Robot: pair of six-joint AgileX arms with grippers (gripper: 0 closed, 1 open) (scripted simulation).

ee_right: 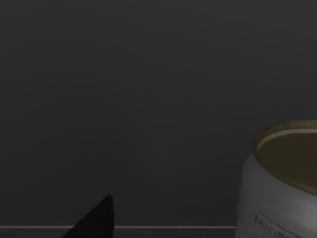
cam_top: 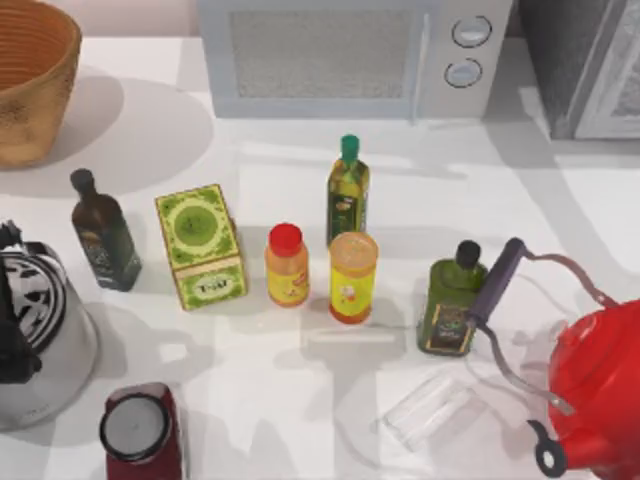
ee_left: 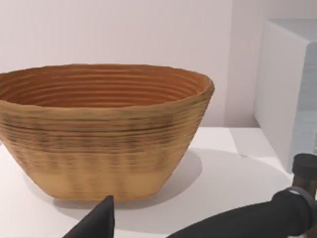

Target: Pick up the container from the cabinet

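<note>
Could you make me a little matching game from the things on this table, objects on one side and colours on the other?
Things:
1. kettle
2. tea box
3. basket
4. microwave

Colours:
a. white
b. red
c. green
d. woven tan

Pairs: 1-b, 2-c, 3-d, 4-a

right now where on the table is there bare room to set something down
Free: the stretch between the microwave and the row of bottles, widest at the right toward the grey cabinet; also the patch between the basket and the tea box. Crowded: the middle row from the dark bottle to the square oil bottle, and the front corners by both kettles.
</note>
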